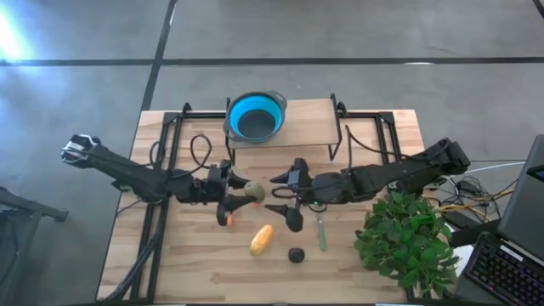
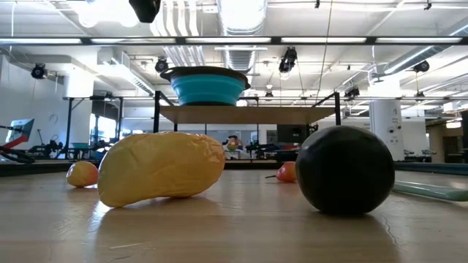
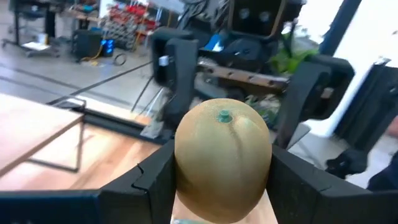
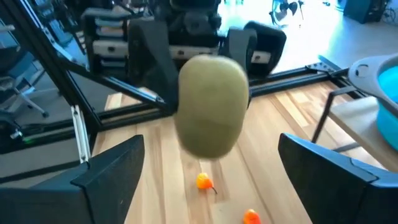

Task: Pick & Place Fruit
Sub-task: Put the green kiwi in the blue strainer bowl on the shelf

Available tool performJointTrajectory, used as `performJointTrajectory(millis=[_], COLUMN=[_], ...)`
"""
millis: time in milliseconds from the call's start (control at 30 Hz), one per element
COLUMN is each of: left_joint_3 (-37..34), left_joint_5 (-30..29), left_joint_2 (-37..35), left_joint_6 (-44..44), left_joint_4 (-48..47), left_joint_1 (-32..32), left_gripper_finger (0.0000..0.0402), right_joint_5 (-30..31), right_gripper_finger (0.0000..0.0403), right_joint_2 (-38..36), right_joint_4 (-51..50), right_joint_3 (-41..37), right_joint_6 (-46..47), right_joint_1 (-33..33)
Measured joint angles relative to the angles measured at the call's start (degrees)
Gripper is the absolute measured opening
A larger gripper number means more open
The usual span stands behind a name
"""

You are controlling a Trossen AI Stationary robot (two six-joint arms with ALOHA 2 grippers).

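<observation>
My left gripper [image 1: 240,194] holds an olive-green fruit [image 1: 253,190] in the air over the middle of the table. My right gripper [image 1: 285,201] faces it from the table's right, open wide, its fingers just short of the fruit and touching nothing. A yellow-orange oblong fruit [image 1: 262,240] and a dark round fruit [image 1: 296,254] lie on the table near the front. Below the held fruit a tiny orange fruit [image 4: 204,182] and a tiny red one [image 4: 250,216] rest on the wood. My left gripper pinches the olive-green fruit by its two opposite sides [image 3: 186,168] between its two fingers. The fingers [image 3: 152,183] come level from the table's left. The fruit is lifted clear of the table, with its green stem nub [image 3: 224,116] on the side toward the gripper.
A blue bowl [image 1: 255,116] stands on a raised wooden shelf [image 1: 306,127] at the table's far side. A thin pale green stick [image 1: 322,231] lies to the right of the fruit. A bushy green plant [image 1: 406,240] fills the near right corner.
</observation>
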Motion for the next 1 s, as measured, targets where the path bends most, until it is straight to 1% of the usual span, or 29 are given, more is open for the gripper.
performJointTrajectory(millis=[267,567,767,1000], left_joint_3=[8.45,17.65,22.01,23.72], left_joint_5=[-0.33,-0.33,0.15,0.39], left_joint_2=[-1.20,-1.45,-1.45,-1.43], left_joint_6=[1.88,4.52,6.18,7.48], left_joint_4=[-17.87,-33.87,-39.05,-39.55], left_joint_1=[5.35,15.12,22.47,29.41], left_gripper_finger=[0.0204,0.0204,0.0204,0.0204], right_joint_5=[-0.04,0.19,0.23,0.26], right_gripper_finger=[0.0340,0.0303,0.0278,0.0254], right_joint_2=[-2.78,-4.93,-5.54,-6.05], right_joint_4=[-6.05,-12.59,-13.85,-16.34], right_joint_3=[0.02,0.03,0.00,-0.02], right_joint_6=[0.15,-0.28,-0.22,-0.22], right_joint_1=[0.04,-0.65,-2.29,-4.71])
